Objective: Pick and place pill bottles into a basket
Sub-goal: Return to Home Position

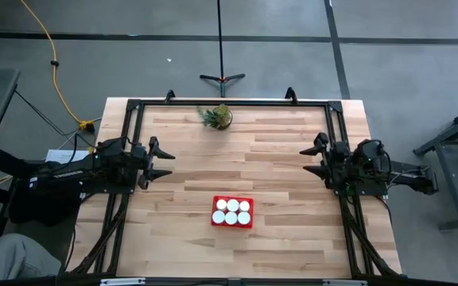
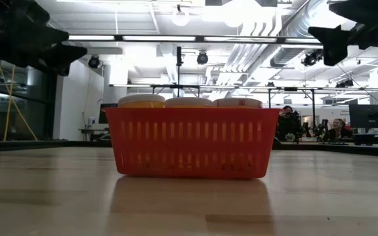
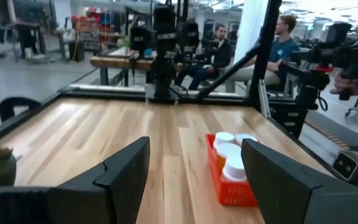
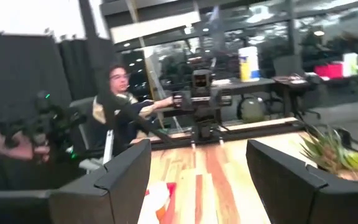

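My left hand point(image 1: 165, 163) and right hand point(image 1: 310, 159) hang part open and empty at the table point(image 1: 277, 183) sides. The basket point(image 1: 233, 226) holding six pill bottles point(image 1: 232, 210) lies between them, toward the near edge.

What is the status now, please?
Left hand open, empty, left side. Right hand the same, right side. Six pill bottles in basket. Plant well clear.

left claw point(image 1: 171, 164) spread, right claw point(image 1: 303, 160) spread
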### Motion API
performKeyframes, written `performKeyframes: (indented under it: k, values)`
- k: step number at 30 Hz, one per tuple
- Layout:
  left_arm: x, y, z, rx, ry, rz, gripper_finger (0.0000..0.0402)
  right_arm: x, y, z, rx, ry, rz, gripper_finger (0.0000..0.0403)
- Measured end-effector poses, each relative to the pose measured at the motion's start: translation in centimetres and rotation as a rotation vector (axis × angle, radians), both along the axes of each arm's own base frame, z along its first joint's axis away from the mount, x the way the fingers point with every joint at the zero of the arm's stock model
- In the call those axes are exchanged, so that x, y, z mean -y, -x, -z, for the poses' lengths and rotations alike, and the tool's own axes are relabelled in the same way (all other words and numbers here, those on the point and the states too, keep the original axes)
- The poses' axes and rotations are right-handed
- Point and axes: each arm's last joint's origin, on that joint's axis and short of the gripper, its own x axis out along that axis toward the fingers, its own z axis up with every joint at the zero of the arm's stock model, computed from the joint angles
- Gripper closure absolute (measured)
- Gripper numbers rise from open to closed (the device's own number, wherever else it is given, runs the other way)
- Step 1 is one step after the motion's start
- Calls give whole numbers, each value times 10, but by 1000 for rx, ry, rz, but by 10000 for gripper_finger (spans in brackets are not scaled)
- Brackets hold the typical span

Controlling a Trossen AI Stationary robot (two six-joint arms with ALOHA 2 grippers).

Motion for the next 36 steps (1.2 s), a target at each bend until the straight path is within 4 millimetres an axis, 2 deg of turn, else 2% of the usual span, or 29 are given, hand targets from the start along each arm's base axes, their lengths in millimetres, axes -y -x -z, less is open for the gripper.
performKeyframes:
  k: [11, 18, 23, 30, 36]
  values:
    - [0, 0, 0, 6, -45, 4, 115, -1, 0, 3, -35, 25, -31, 148]
    - [0, 0, 6, -53, -52, -6, 115, 1, -2, 15, -157, -8, 29, 148]
    - [0, 0, 8, -73, -112, -7, 115, 3, -1, 16, -162, -14, 104, 148]
    - [0, 0, 8, -74, -121, -10, 115, 1, -1, 15, -148, 163, 29, 148]
    - [-1, 0, 8, -75, -122, -30, 115, 1, -1, 16, -154, 195, 31, 148]
